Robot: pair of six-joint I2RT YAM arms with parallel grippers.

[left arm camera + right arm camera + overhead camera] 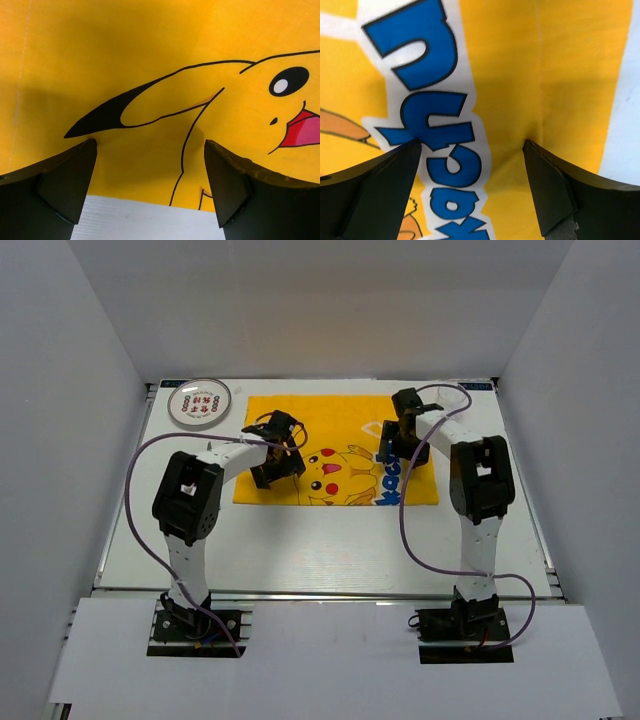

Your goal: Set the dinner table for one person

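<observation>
— What do the fingers show?

— On my left wrist camera the left gripper (pixel 150 145) stands spread wide. There is nothing between its two black fingers (pixel 65 185), which hang low over the black-tipped Pikachu ear (pixel 107 112) printed on the placemat (pixel 150 40). I cannot tell whether the tips touch the cloth. The right gripper (pixel 471 144) is likewise parted and empty, over the blue lettering (pixel 427 55) (that word runs along the mat's 3 o'clock end).

— And further out?

— From my top camera, the left gripper sits over the mat's 8 o'clock part and the right over its 3 o'clock end. The mat lies flat, long axis from 9 to 3 o'clock, on the far half of the dinner table (pixel 320 545).

— The table itself?

— It fills the floor between the white walls. Its long axis also runs 9 to 3 o'clock, and its metal rail (pixel 320 595) lies along the 6 o'clock edge, toward the arm bases.

— Count?

— One table, one placemat, one plate (pixel 199 403), two grippers. The plate is round and white with small red marks. It rests at the table's 10 o'clock corner, near the mat's corner and apart from both grippers.
</observation>
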